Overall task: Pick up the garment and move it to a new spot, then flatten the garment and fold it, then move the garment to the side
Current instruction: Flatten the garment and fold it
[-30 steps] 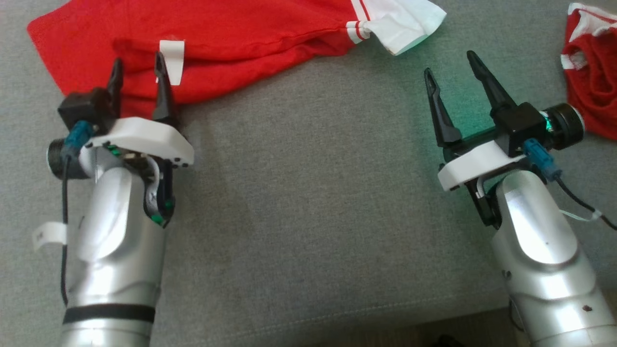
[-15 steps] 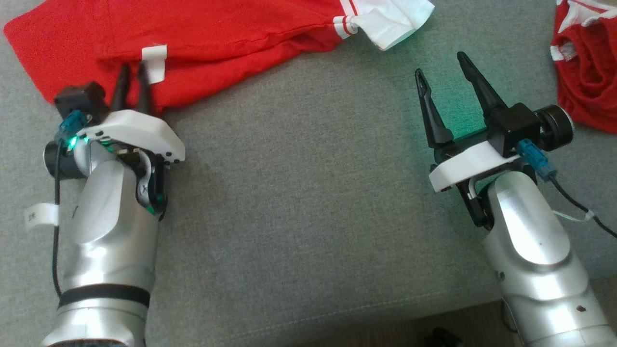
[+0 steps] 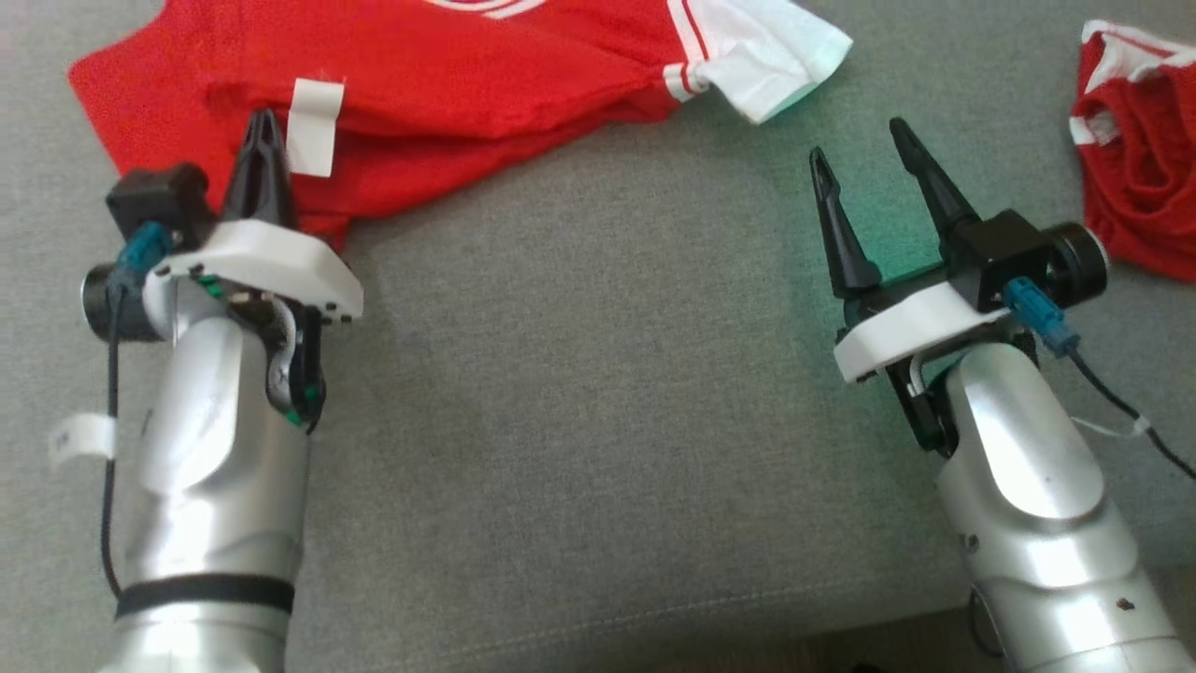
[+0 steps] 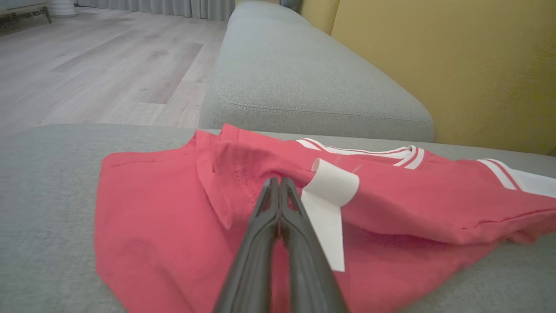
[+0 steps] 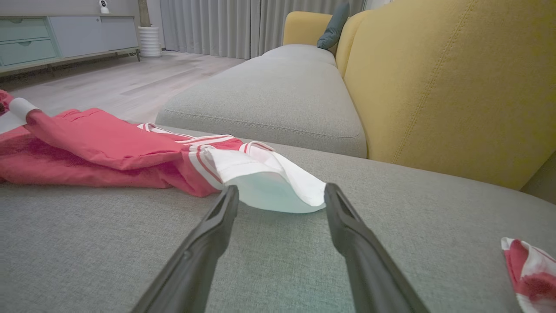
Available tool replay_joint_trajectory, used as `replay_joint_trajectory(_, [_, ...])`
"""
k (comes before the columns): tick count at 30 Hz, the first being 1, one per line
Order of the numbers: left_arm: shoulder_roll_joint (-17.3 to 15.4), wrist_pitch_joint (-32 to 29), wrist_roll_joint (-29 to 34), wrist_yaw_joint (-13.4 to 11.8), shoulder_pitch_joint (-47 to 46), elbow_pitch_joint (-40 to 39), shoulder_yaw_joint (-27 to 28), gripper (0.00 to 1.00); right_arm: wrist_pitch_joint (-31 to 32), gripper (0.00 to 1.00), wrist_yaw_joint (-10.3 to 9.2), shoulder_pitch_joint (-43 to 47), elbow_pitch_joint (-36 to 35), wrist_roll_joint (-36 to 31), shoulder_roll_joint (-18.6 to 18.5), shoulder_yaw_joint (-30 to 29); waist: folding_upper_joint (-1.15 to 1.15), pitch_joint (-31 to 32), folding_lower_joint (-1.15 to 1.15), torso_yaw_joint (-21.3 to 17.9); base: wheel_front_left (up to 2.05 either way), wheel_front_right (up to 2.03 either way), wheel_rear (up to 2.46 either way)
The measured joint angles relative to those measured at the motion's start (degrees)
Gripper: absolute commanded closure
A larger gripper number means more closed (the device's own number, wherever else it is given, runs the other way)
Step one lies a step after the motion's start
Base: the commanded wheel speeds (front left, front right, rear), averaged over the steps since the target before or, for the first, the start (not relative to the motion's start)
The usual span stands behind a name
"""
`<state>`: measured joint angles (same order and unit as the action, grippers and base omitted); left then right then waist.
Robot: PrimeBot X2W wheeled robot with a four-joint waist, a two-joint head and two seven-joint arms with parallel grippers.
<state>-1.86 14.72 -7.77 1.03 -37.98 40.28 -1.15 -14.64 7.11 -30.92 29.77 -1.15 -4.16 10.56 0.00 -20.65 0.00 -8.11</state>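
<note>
A red mesh-knit garment with white striped trim [image 3: 467, 84] is lying crumpled on a grey woven sofa cushion [image 3: 598, 374], occupying the 11 to 12 o'clock part of the head view. Its fabric is bunching into soft ridges, and a white rectangular label [image 3: 313, 112] is curling off one fold. A white sleeve end [image 3: 766, 47] is trailing from the garment's 3 o'clock side.

The left gripper [image 3: 264, 126] is sitting at the garment's 7 o'clock edge, its dark tapered fingers pressed together and pinching a raised fold just beside the label [image 4: 330, 204], as the left wrist view [image 4: 278, 182] is showing. The right gripper [image 3: 860, 140] is hovering at about 5 o'clock from the sleeve end, fingers spread and gripping nothing; in its own view [image 5: 281, 191] the sleeve end [image 5: 269, 178] is lying just past the tips.

A second red-and-white cloth heap [image 3: 1140, 178] is resting at 3 o'clock, well apart. A mustard upholstered backrest [image 5: 434, 78] is rising behind the cushions, with pale wood flooring [image 4: 87, 65], grey curtains [image 5: 243, 26] and a low cabinet [image 5: 52, 39] beyond.
</note>
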Motion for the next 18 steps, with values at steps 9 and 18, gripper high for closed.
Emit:
replay_joint_trajectory(9, [0.1,0.0,-0.3,-0.1,10.0,-9.7,-4.1,1.00,0.0,0.00,0.00,4.1,0.9,0.4,0.1,-1.4,0.00,5.3,0.00,1.5,0.00,0.00,0.00])
replay_joint_trajectory(18, [0.0,0.0,-5.2,-3.2,23.6,-13.2,-9.2,1.00,0.0,0.00,0.00,9.0,1.6,1.2,0.3,-1.6,0.00,10.6,0.00,3.4,0.00,0.00,0.00])
